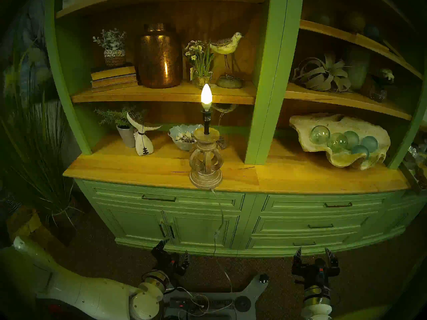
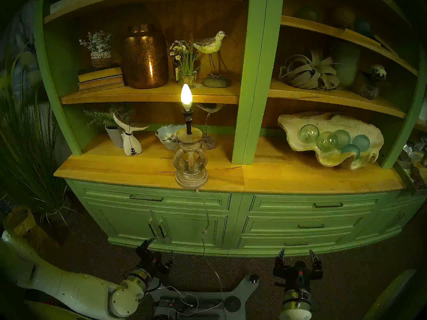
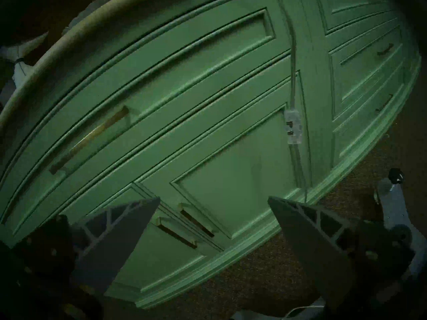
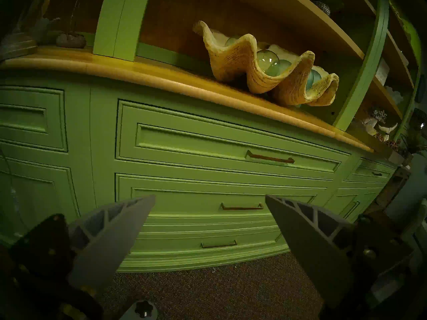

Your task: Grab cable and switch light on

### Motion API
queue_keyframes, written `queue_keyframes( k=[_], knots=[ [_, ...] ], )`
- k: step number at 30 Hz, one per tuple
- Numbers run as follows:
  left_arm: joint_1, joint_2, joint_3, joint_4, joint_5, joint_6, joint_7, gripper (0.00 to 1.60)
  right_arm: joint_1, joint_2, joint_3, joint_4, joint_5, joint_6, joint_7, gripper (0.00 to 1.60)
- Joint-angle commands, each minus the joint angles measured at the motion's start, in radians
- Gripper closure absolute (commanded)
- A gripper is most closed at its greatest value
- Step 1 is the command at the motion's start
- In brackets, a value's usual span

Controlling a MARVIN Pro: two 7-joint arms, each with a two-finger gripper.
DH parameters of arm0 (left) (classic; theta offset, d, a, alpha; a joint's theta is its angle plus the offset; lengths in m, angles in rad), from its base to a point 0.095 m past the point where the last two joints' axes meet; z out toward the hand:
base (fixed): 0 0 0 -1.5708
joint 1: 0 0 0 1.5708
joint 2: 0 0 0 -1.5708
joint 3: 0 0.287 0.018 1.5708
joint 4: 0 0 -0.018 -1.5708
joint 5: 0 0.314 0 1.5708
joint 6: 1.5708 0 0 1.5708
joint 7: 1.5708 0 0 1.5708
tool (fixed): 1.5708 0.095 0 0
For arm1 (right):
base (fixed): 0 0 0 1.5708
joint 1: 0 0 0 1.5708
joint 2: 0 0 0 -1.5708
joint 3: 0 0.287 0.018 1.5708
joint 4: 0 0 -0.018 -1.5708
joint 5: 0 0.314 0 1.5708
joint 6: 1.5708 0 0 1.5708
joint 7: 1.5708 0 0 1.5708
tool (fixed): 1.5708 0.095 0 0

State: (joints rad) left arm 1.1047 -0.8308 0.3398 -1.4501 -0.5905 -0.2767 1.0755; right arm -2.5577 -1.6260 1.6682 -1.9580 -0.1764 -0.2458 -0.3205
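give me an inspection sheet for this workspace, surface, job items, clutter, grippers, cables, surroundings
surface: wooden countertop on a green cabinet, carpet below.
job's things: lamp at the counter's front edge, bulb lit; its clear cable hangs down the cabinet front, switch dangling free.
clutter: copper jar, bird figure, clam shell holding glass balls, potted plants, books.
grippers: left gripper open, empty, left of the cable; right gripper open, empty.
cables: thin white wire looped over a power strip on the robot's base.
surroundings: dim room, tall grass plant on the left.
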Motion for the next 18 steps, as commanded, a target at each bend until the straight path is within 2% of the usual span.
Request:
queue_keyframes(
  k=[1, 5, 10, 18],
  knots=[
    [-0.008, -0.104, -0.016, 0.043, 0.102, -0.007, 0.095, 0.00, 0.005, 0.003, 0.002, -0.030, -0.005, -0.009, -0.003, 0.00],
    [-0.002, -0.146, -0.002, 0.098, 0.174, 0.017, 0.147, 0.00, 0.004, 0.003, 0.002, -0.032, -0.005, -0.010, -0.003, 0.00],
    [-0.003, -0.161, 0.015, 0.124, 0.279, 0.049, 0.233, 0.00, 0.003, 0.003, 0.002, -0.035, -0.006, -0.010, -0.004, 0.00],
    [0.015, -0.186, 0.045, 0.181, 0.424, 0.141, 0.363, 0.00, 0.000, 0.004, 0.002, -0.039, -0.007, -0.010, -0.004, 0.00]
  ],
)
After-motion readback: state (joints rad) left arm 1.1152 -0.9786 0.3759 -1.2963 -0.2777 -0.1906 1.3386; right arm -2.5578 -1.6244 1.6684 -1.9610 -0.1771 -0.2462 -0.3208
